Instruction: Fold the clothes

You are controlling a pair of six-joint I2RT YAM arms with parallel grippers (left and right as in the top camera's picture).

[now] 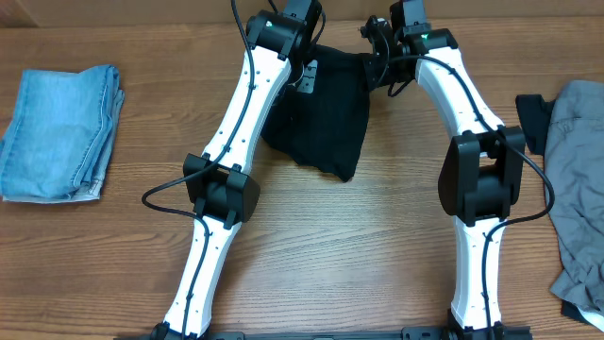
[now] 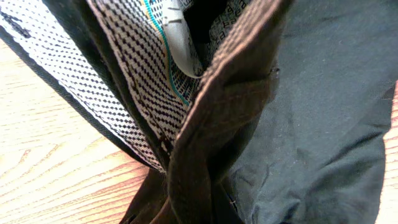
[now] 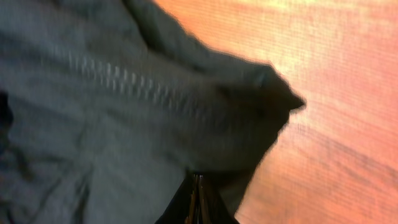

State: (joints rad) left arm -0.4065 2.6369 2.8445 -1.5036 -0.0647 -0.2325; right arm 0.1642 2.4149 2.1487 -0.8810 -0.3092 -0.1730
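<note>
The black shorts [image 1: 321, 123] lie bunched at the far middle of the table, tapering to a point toward the front. My left gripper [image 1: 307, 76] is at their upper left corner, shut on the waistband. In the left wrist view the pale checked waist lining [image 2: 130, 81] and the dark fold [image 2: 211, 155] fill the frame and hide the fingertips. My right gripper [image 1: 376, 59] is at the upper right corner. Its jaws [image 3: 198, 196] are pressed together on the edge of the black fabric [image 3: 93, 124].
Folded light-blue denim [image 1: 61, 132] rests at the left edge of the wooden table [image 1: 359, 246]. A grey garment [image 1: 580, 179] sprawls along the right edge, with a dark piece [image 1: 533, 118] beside it. Both arms reach across the table's middle.
</note>
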